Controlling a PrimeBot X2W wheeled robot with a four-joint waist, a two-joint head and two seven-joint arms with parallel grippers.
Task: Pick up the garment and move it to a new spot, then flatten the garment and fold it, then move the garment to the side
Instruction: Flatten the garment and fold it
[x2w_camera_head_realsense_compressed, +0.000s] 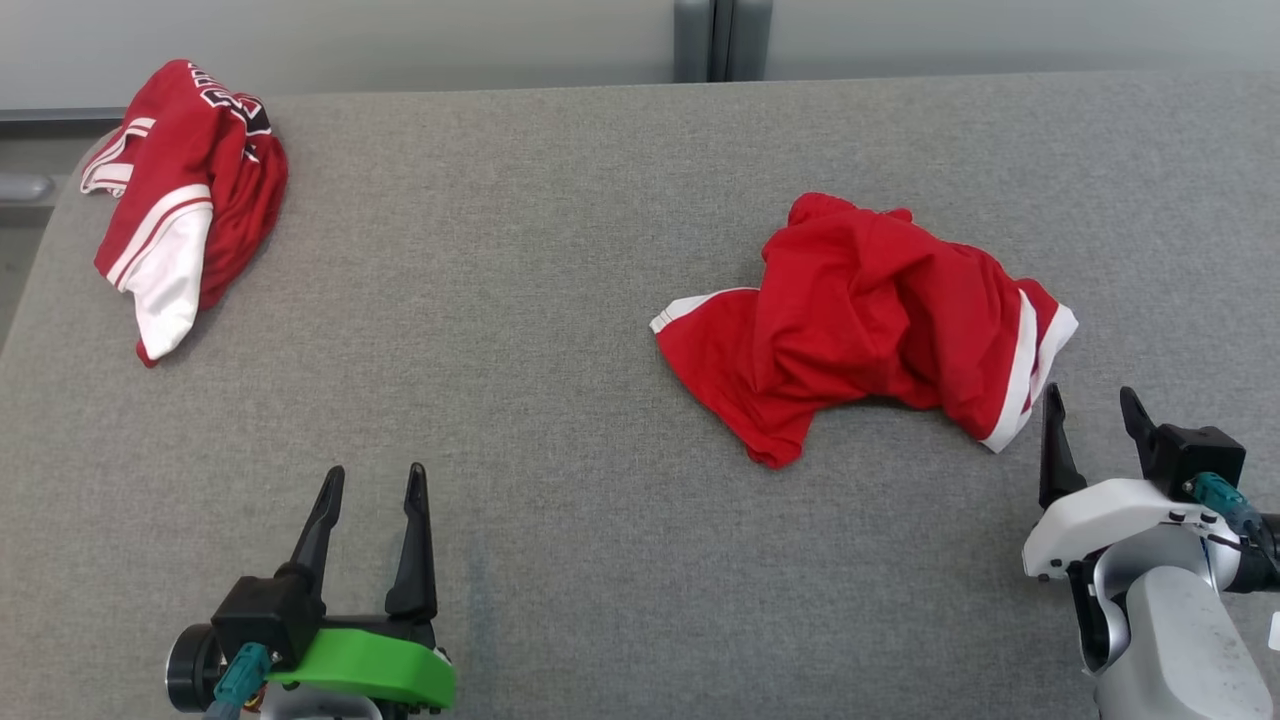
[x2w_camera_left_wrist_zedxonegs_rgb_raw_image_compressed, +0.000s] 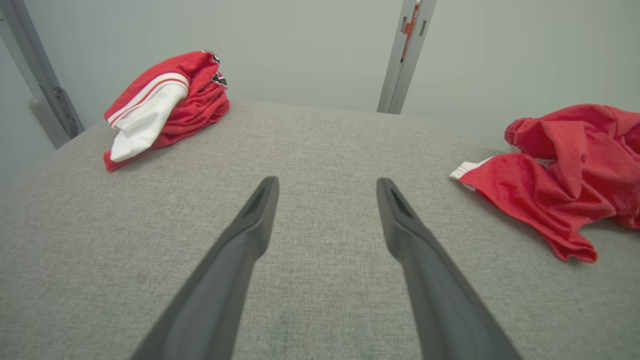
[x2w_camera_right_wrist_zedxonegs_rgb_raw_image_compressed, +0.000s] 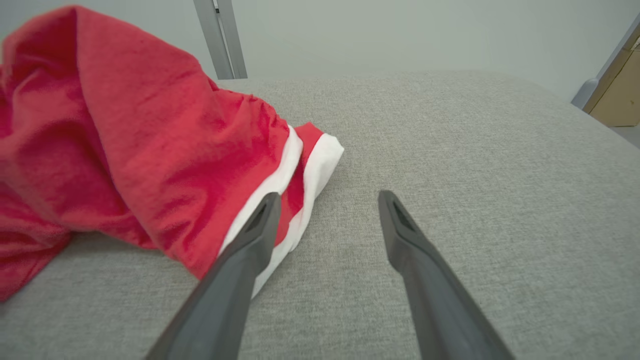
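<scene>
Red shorts (x2w_camera_head_realsense_compressed: 860, 320) lie crumpled right of the counter's (x2w_camera_head_realsense_compressed: 560, 300) middle, well short of its near edge, white-trimmed hem pointing at the right side. Right claw (x2w_camera_head_realsense_compressed: 1091, 400) sits just beside that hem, fingers spread wide, gripping nothing. Left claw (x2w_camera_head_realsense_compressed: 375, 475) hangs near the front edge, equally wide, equally empty, well apart from the cloth.

My read: the shorts are down at their spot and flattening is the job in hand. To do it well, go for 2 corners, not the bunched middle: the right claw takes the white hem beside it, the left reaches across to the white-edged leg on the heap's near-left side, and both draw outward low over the counter so folds slide out rather than roll under.

Views, now. The head view gives the full outline and both claws together. The right wrist view goes close: the hem doubled over on itself, 1 finger against it or just over it, I cannot tell which. The left wrist view catches a second red-and-white garment (x2w_camera_left_wrist_zedxonegs_rgb_raw_image_compressed: 165, 105) heaped by the far left corner.
</scene>
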